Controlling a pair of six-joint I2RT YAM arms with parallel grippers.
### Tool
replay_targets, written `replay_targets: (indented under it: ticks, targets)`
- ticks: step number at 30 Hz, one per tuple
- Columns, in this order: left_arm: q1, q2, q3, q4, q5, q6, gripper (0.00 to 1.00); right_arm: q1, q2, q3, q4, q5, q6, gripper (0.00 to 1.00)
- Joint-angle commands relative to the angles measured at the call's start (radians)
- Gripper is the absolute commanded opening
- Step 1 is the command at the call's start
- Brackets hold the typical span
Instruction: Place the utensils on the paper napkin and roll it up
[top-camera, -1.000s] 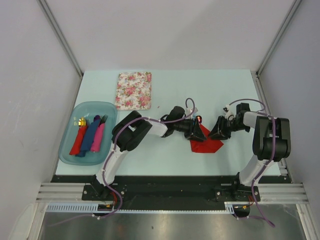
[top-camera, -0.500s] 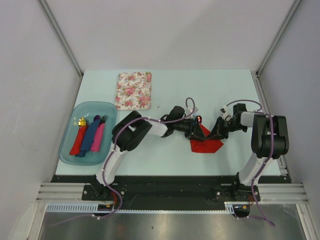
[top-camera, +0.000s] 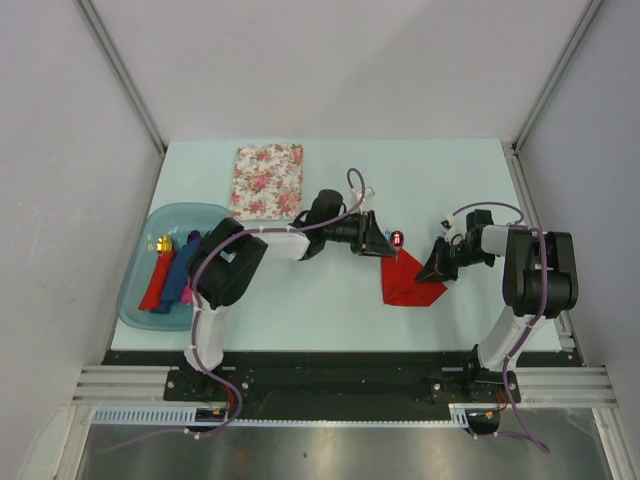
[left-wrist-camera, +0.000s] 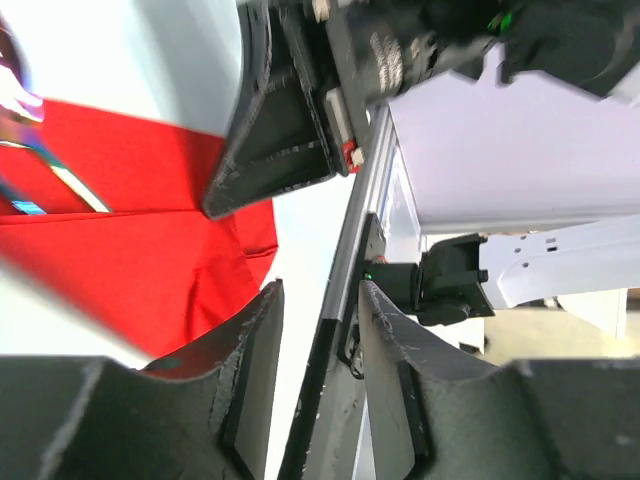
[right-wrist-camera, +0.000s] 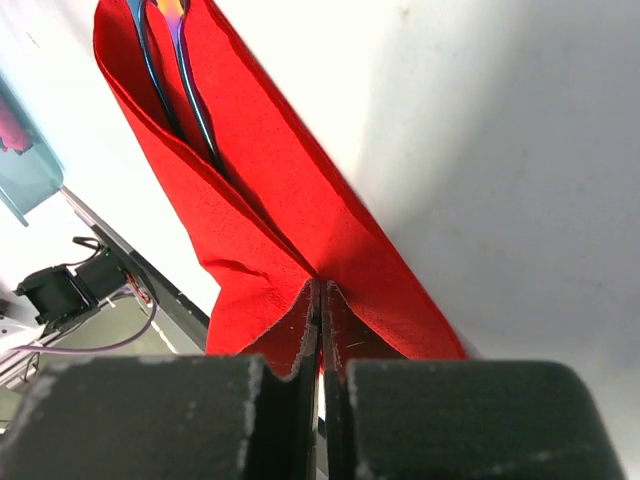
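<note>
The red paper napkin (top-camera: 408, 282) lies folded on the table right of centre. The spoon's shiny red-gold head (top-camera: 398, 238) sticks out at its far end. In the right wrist view the blue fork handle (right-wrist-camera: 152, 75) and the spoon handle (right-wrist-camera: 195, 95) lie inside the napkin's fold (right-wrist-camera: 300, 190). My right gripper (top-camera: 438, 268) is shut on the napkin's right corner (right-wrist-camera: 320, 290). My left gripper (top-camera: 380, 241) is open and empty, just left of the napkin's far end. In the left wrist view (left-wrist-camera: 320, 300) the napkin (left-wrist-camera: 130, 250) lies beyond its jaws.
A floral pad (top-camera: 267, 180) lies at the back left. A blue tray (top-camera: 140, 250) at the left edge holds a red roll (top-camera: 155, 282) with a gold-tipped utensil, a blue roll (top-camera: 178, 270) and a pink roll. Grey walls enclose the table.
My left gripper has let go of the napkin and drawn back to the left and farther away. My right gripper has shut on the napkin's right corner.
</note>
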Motion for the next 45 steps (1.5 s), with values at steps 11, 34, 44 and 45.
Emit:
replay_targets:
  ticks: [11,34,44,45]
  targets:
    - [-0.073,-0.032,-0.084,-0.068,0.032,0.092,0.34,-0.015,-0.054,-0.014,-0.024,0.03,-0.041,0.0]
    - [-0.107,0.08,-0.001,-0.354,-0.06,0.239,0.27,-0.018,-0.04,-0.011,-0.015,0.05,-0.044,0.0]
    - [-0.107,-0.066,-0.027,-0.221,0.001,0.239,0.37,-0.014,-0.043,-0.011,-0.012,0.047,-0.05,0.0]
    - [-0.109,-0.062,-0.014,-0.207,0.007,0.233,0.37,-0.012,-0.043,-0.011,-0.012,0.05,-0.049,0.0]
